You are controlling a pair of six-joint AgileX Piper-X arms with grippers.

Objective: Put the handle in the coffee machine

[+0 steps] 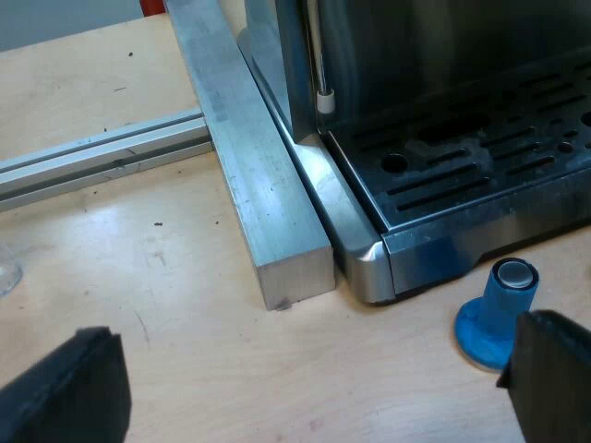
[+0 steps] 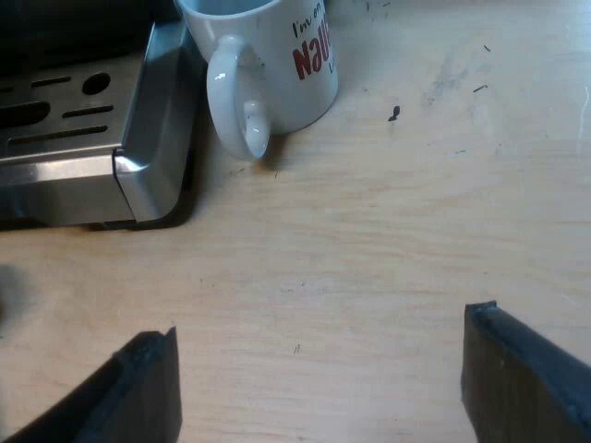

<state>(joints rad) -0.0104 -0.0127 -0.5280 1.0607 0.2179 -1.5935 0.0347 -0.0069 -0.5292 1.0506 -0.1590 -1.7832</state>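
My left gripper (image 1: 309, 388) is open over bare wooden table, nothing between its fingers. Just beyond one fingertip stands a blue tamper (image 1: 497, 314) with a metal top, upright in front of the espresso machine's drip tray (image 1: 480, 175). A thin steam wand (image 1: 322, 92) hangs over the tray's corner. My right gripper (image 2: 319, 378) is open too, above bare table. Ahead of it a white mug (image 2: 268, 60) with red lettering stands beside the corner of the drip tray (image 2: 83, 138), its handle turned toward me.
An aluminium bar (image 1: 249, 157) lies along the machine's side, and a second aluminium rail (image 1: 102, 152) meets it at a right angle. The rim of a clear glass (image 1: 7, 272) shows on the table. The wooden tabletop (image 2: 416, 212) is marked with small dark specks.
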